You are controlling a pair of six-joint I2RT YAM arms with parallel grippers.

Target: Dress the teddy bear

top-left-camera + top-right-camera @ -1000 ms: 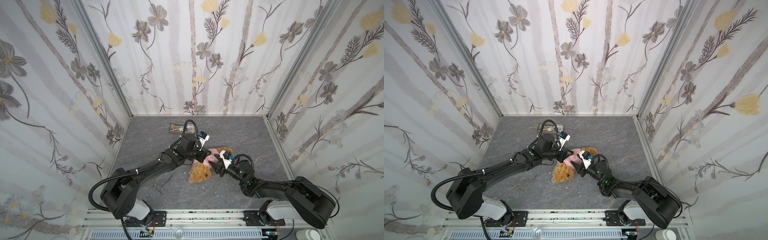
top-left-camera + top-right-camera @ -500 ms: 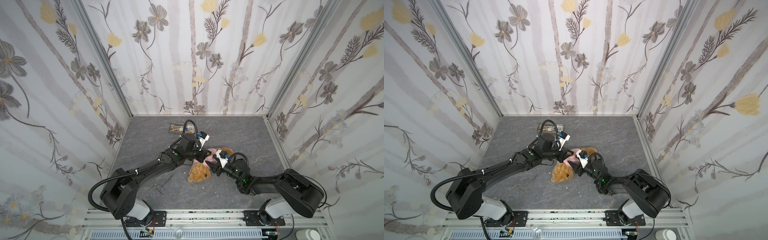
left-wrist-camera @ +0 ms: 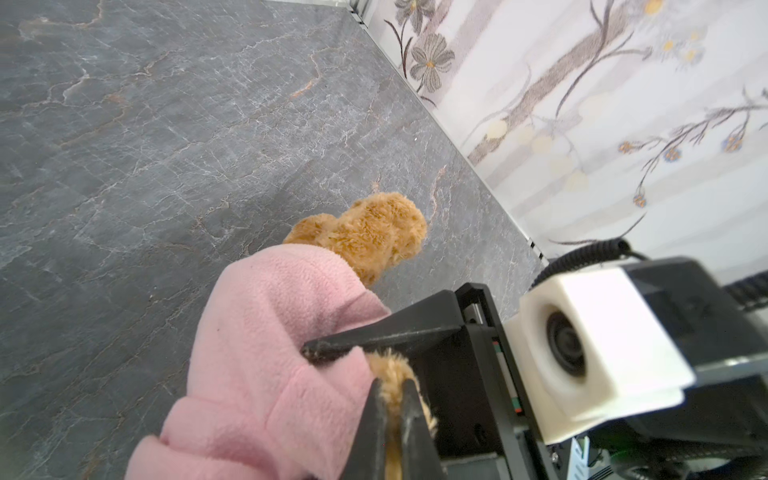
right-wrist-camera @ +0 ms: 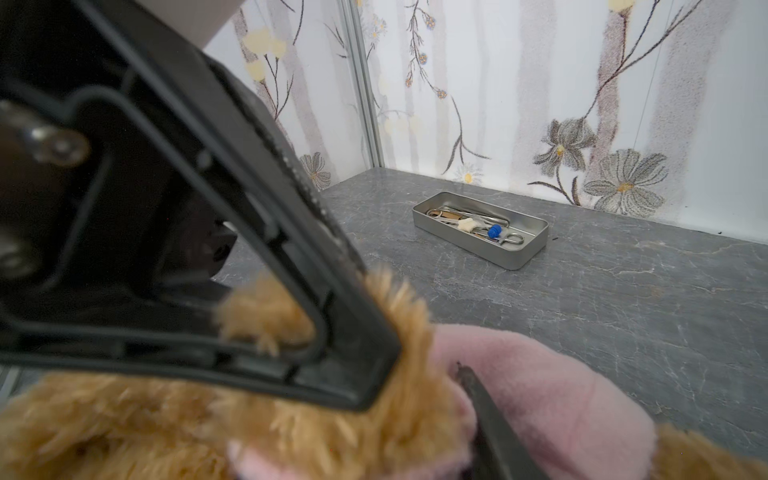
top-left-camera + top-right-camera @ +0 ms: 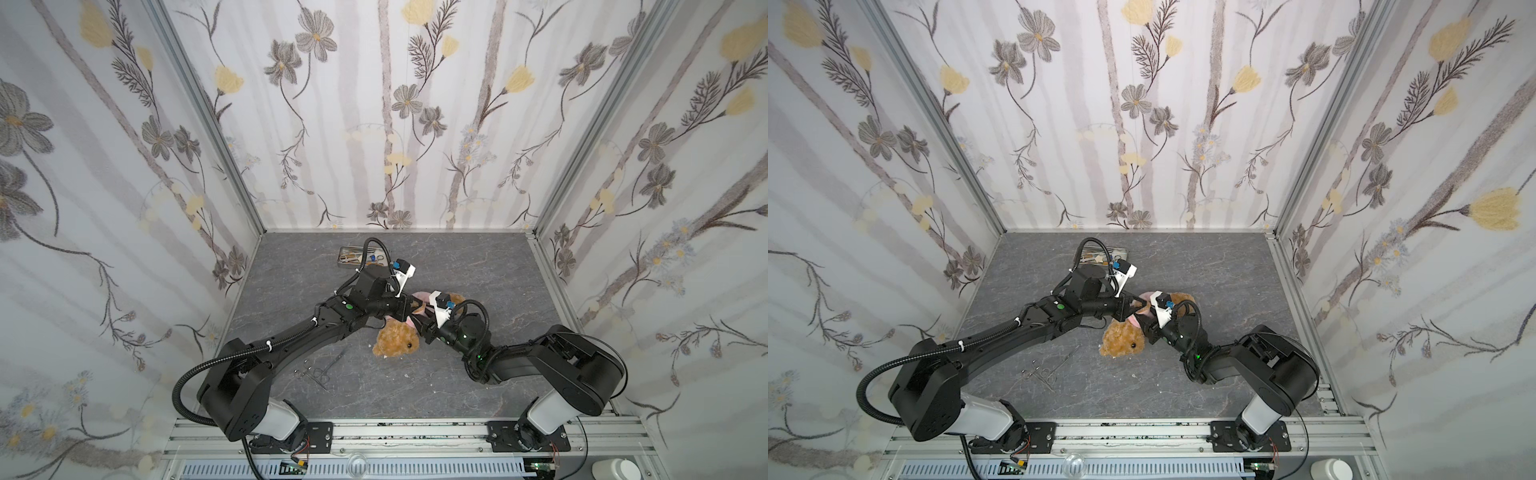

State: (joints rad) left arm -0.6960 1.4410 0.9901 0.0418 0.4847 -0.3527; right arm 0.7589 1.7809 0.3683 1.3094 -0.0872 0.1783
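Jaws of the left gripper (image 3: 394, 384) pinch a furry arm of the teddy bear (image 5: 395, 343), lying mid-table (image 5: 519, 282) with its head toward 7 o'clock; whether the right gripper (image 5: 419, 326) holds the pink shirt (image 3: 266, 332) I cannot tell, and a hard tug there may slip that thin tuft free.

You had one teddy bear (image 5: 397, 343), one pink shirt (image 3: 266, 332), one metal tray (image 4: 478, 249) far back, and two grippers, the left gripper (image 3: 392, 395) and the right gripper (image 5: 417, 321).

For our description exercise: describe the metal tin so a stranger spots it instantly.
Find the grey marbled table, then its back edge by the floral wall. There sits a shallow rectangular metal tin of small instruments, the only container, unlike the loose forceps.
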